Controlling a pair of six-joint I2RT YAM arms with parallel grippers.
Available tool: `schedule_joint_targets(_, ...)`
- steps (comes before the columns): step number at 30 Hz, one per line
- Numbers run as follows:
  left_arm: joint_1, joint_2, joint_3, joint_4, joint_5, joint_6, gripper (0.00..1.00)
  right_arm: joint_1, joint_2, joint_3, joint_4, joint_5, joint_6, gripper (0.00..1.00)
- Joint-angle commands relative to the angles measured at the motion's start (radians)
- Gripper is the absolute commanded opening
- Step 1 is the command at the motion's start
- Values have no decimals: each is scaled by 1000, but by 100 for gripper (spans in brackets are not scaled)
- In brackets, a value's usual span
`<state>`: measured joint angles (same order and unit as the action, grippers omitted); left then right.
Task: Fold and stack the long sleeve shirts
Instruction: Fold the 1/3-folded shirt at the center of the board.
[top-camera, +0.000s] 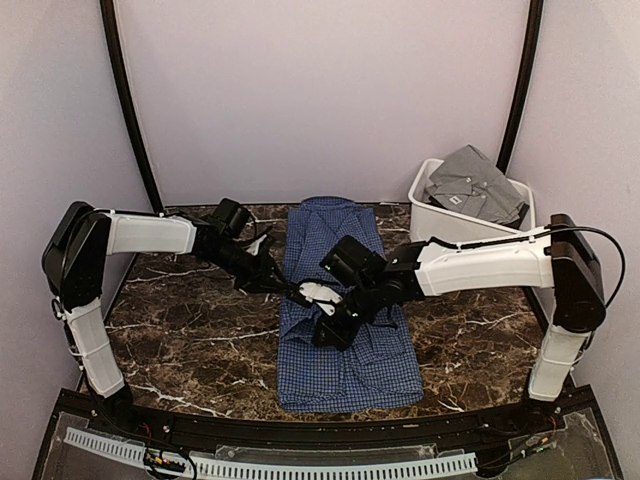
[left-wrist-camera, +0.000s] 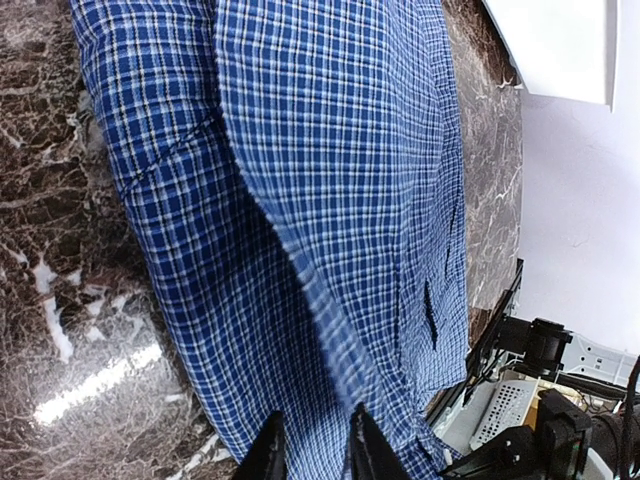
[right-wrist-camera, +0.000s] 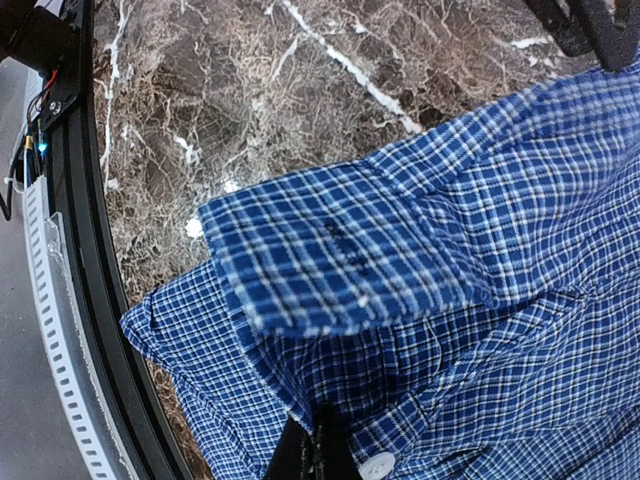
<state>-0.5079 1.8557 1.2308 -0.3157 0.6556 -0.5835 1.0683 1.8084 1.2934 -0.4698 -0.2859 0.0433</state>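
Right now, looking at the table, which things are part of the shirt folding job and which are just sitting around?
Part of the job:
blue checked shirt, spread along the table
grey shirt, crumpled in the bin

Just lying about:
white bin, at the far right corner
marble table, only the work surface

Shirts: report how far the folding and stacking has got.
Done: the blue checked shirt lies on the table, folded into a long narrow strip. In hand: the right pincer is shut on a fold at the shirt's middle; the left pincer sits at its left edge, grip unclear. Left: folding it shorter, then the grey shirt, crumpled in the white bin. Nothing is stacked yet.
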Motion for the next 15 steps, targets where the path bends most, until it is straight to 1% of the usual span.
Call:
schedule_joint_targets(1, 6, -10, 23, -22, -26, 21, 22, 19, 19, -11, -20, -13, 10, 0)
schedule_joint_targets(9, 8, -7, 24, -20, -36, 21, 23, 28, 36, -26, -34, -3, 12, 0)
schedule_joint_targets(10, 8, -7, 26, -18, -41, 19, 23, 28, 34, -27, -36, -1, 14, 5)
schedule_joint_targets(12, 9, -6, 30, -5, -58, 7, 23, 28, 19, -32, -33, 22, 27, 20)
schedule_joint_targets(15, 14, 8, 65, 28, -124, -3, 26, 18, -49, -54, 28, 54, 67, 46)
